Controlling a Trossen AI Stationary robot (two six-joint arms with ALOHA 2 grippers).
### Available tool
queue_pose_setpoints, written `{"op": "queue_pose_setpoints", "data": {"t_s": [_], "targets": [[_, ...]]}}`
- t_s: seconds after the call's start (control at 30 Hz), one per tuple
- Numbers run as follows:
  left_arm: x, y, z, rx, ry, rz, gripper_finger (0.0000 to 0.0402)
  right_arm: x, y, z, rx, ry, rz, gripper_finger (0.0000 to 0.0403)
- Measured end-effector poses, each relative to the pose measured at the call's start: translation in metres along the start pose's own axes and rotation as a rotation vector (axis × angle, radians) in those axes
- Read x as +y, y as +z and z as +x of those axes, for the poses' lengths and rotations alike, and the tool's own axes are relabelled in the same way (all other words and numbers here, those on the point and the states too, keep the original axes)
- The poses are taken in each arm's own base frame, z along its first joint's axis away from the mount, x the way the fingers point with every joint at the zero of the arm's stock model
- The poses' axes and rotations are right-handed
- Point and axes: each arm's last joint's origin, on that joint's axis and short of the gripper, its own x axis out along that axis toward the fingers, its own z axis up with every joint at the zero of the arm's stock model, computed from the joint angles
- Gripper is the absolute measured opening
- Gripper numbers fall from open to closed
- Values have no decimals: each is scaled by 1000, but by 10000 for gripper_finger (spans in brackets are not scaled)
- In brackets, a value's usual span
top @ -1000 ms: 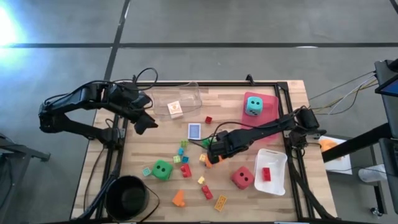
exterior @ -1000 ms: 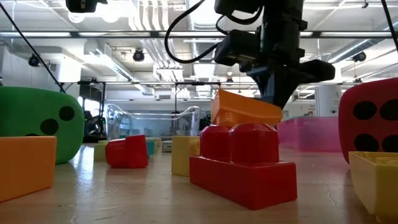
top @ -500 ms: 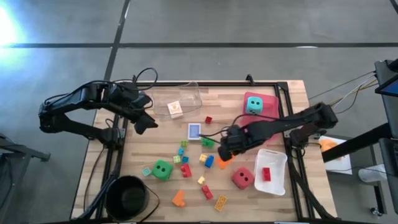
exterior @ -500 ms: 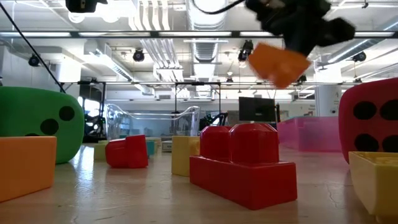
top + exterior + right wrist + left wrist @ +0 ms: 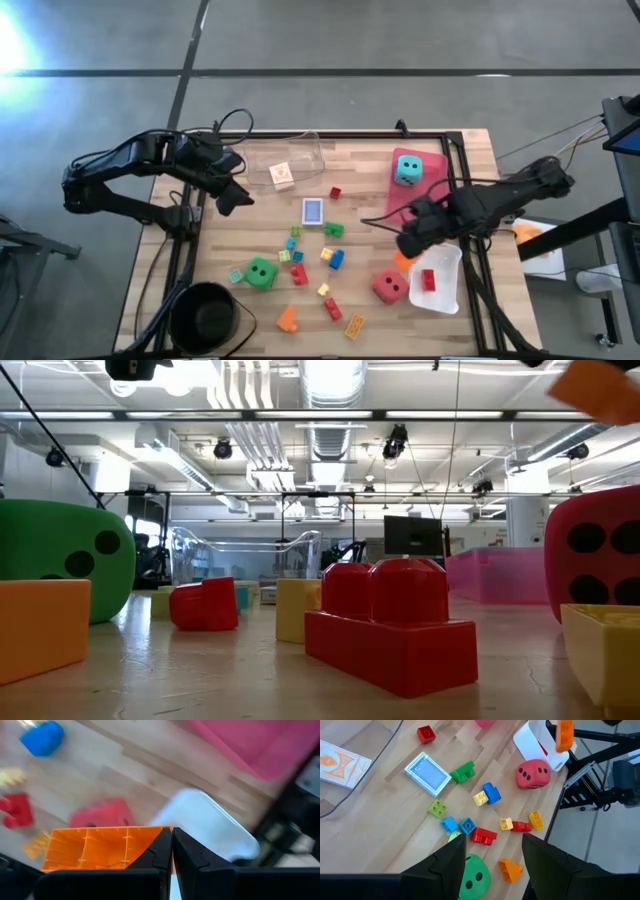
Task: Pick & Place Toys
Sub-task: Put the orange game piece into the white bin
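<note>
My right gripper (image 5: 408,247) is shut on an orange brick (image 5: 402,260), in the air at the left edge of the white tray (image 5: 445,262), which holds a red brick (image 5: 428,279). The orange brick also shows in the right wrist view (image 5: 97,847), the low view (image 5: 600,385) and the left wrist view (image 5: 564,735). The red die (image 5: 388,287) rests on the table beside the tray. The teal die (image 5: 407,168) sits in the pink tray (image 5: 432,160). The green die (image 5: 261,272), the blue card box (image 5: 313,211) and several small bricks lie mid-table. My left gripper (image 5: 490,865) is open and empty, high over the table's left part. My right gripper holds the orange brick by one end (image 5: 161,837); its two fingers (image 5: 190,857) stand almost together there, with a thin strip of orange between them. The brick's hollow underside faces the wrist camera. The brick is lifted clear of the table, sticking out sideways from the fingers.
A clear tray (image 5: 300,150) with a pale card box (image 5: 282,175) stands at the far left-centre. A black bowl (image 5: 205,315) sits at the near left corner. A dark frame rail (image 5: 465,200) runs along the table's right edge.
My right gripper has lifted the orange brick off the middle of the table and carried it up and toward the table's right edge, to the white tray's left edge. It stays shut on the brick.
</note>
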Motion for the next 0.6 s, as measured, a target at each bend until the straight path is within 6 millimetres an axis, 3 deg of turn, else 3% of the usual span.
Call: {"op": "queue_pose_setpoints", "data": {"t_s": [0.23,0.6], "targets": [[1,0,1,-3,13,12,197,-13,-28,3,38,-62,-34,8],[2,1,2,-23,45,-11,197,-30,-55,42,120,-233,-51,8]]}}
